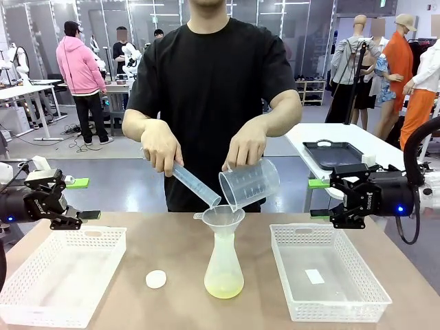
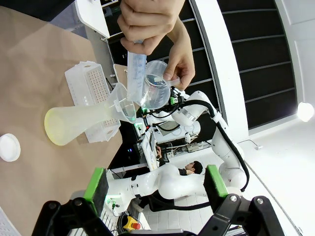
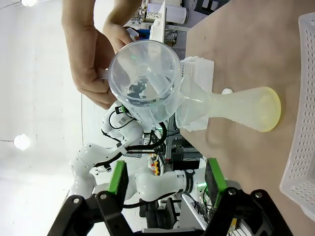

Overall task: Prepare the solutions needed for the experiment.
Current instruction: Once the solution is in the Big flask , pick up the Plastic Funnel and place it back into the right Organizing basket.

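A translucent flask (image 1: 223, 265) stands at the table's middle with the pale yellow solutions (image 1: 223, 287) pooled in its bottom and a funnel (image 1: 221, 218) in its neck. The person tips a graduated cylinder (image 1: 194, 183) and a clear beaker (image 1: 249, 182) over the funnel. In the wrist views the flask (image 2: 74, 125) (image 3: 236, 105) lies sideways in the picture, with the beaker (image 3: 145, 78) above its funnel. My left gripper (image 1: 84, 199) (image 2: 156, 186) hovers open and empty at the table's left edge. Across the table at the right edge, my right gripper (image 1: 317, 198) (image 3: 166, 183) is open and holds nothing.
A white basket (image 1: 65, 275) sits at the front left and another (image 1: 326, 271) at the front right. A small white round cap (image 1: 156, 278) lies left of the flask. The person's arms hang over the table's middle.
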`<action>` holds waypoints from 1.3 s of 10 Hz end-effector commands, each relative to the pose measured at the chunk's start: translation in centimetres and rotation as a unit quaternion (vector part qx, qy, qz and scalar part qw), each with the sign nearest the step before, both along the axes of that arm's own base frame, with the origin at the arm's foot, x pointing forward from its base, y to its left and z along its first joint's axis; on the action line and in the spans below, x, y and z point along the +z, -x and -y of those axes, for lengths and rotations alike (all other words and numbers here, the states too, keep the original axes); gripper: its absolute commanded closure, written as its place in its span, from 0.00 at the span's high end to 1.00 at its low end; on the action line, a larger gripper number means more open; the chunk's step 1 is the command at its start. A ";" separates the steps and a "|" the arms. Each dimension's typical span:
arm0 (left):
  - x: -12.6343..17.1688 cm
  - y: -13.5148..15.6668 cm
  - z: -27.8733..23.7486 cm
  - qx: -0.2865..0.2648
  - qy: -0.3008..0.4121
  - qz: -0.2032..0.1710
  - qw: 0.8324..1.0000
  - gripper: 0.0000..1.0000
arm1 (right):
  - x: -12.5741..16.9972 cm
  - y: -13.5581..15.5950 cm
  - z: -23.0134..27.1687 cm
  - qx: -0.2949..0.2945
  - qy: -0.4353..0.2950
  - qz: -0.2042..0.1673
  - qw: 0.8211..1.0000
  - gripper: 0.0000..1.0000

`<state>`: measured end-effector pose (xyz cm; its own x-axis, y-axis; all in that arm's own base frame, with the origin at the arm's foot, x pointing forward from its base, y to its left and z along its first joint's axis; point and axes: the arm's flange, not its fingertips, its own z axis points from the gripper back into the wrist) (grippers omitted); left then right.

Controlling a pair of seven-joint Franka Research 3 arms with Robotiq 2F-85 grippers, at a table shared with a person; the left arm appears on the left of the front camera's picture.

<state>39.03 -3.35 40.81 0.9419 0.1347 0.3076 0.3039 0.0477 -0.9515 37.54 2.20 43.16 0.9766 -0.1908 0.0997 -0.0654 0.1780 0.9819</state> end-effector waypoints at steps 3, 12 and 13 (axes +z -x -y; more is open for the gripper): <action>0.2 0.1 -0.1 -0.006 0.004 -0.001 1.000 1.00 | 0.2 0.2 0.1 0.004 0.003 0.002 1.000 0.80; 0.2 0.1 -0.1 -0.006 0.004 -0.001 1.000 1.00 | 0.2 0.2 0.1 0.004 0.003 0.002 1.000 0.80; 0.2 0.1 -0.1 -0.006 0.004 -0.001 1.000 1.00 | 0.2 0.2 0.1 0.004 0.003 0.002 1.000 0.80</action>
<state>39.03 -3.35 40.81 0.9419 0.1347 0.3076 0.3039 0.0477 -0.9515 37.54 2.21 43.16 0.9766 -0.1907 0.0997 -0.0654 0.1781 0.9818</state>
